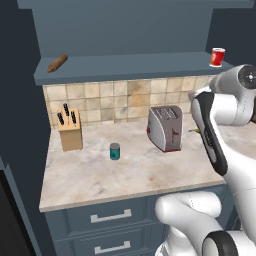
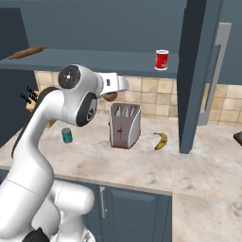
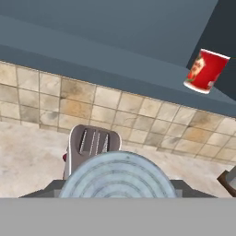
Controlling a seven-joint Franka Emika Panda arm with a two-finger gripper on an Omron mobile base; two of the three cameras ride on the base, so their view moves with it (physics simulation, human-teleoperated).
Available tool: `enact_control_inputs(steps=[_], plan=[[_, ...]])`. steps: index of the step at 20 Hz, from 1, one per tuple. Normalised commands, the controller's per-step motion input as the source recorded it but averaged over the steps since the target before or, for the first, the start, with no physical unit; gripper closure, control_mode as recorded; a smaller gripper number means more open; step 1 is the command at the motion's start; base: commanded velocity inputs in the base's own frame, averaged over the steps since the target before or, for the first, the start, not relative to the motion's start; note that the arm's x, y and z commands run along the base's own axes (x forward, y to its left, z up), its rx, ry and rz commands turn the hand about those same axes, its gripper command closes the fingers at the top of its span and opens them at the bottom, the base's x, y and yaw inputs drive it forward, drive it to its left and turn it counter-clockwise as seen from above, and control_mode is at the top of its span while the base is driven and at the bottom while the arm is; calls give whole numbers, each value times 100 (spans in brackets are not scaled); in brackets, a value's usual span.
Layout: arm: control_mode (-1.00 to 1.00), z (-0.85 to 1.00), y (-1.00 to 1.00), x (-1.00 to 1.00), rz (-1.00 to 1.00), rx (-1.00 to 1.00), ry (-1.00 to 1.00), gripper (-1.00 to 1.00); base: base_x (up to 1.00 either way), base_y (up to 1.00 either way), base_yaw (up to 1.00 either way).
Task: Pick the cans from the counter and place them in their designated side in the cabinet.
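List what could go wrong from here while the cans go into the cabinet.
1. The gripper holds a can in front of the toaster; a slip would likely drop it.
2. The red can already stands on the cabinet shelf; a careless placement could knock it over.
3. The teal can sits beside the toaster, so reaching for it may bump the toaster.
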Motion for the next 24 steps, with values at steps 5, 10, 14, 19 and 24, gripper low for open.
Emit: enact_control_inputs(steps=[5, 10, 14, 19, 24], plan=[[-100, 28, 0, 0, 0, 0, 0, 100, 0, 0, 0], [-100, 23, 0, 0, 0, 0, 0, 100, 0, 0, 0], [-100, 24, -3, 0, 0, 0, 0, 100, 0, 0, 0], [-100, 20, -5, 1, 0, 0, 0, 100, 0, 0, 0], [-100, 9, -5, 12, 0, 0, 0, 100, 0, 0, 0]])
